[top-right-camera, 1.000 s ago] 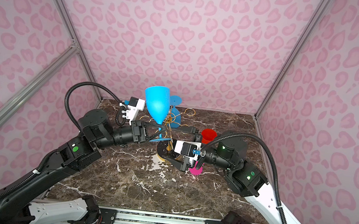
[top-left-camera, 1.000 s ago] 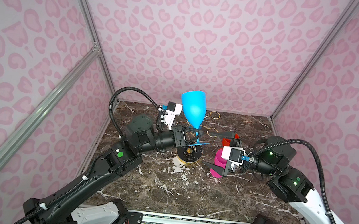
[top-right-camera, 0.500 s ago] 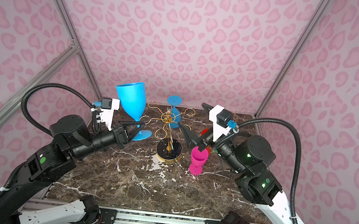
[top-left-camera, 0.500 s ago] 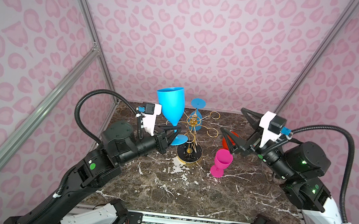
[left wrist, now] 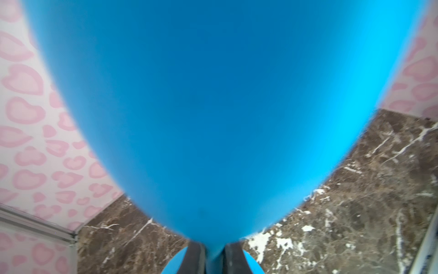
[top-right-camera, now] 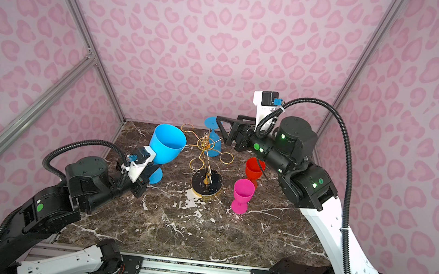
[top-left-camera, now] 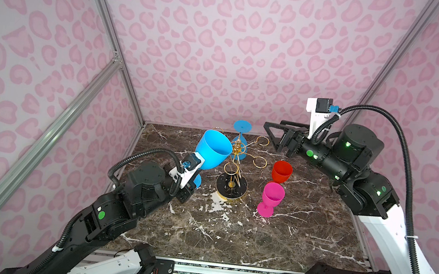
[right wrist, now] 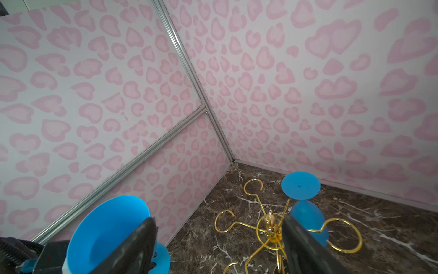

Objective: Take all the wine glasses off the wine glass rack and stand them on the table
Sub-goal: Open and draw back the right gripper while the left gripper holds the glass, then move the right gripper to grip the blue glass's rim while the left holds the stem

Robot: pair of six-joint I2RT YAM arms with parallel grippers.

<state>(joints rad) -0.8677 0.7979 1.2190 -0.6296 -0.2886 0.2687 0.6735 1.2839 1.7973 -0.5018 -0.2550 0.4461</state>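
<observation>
left gripper [left wrist: 214, 256] is pinching the stem of the blue wine glass [top-left-camera: 212, 149], jaws nearly pressed together on it. i see the glass clear of the wine glass rack [top-left-camera: 230, 187], held tilted above the marble table [top-left-camera: 229, 235], just left of the gold arms, mouth up. second blue glass [right wrist: 300, 185] hangs upside down on a far rack arm. right gripper [right wrist: 218, 220] has its jaws spread and empty, near that hanging glass. red glass [top-left-camera: 282, 171] and pink glass [top-left-camera: 272, 196] stand right of the rack base.
</observation>
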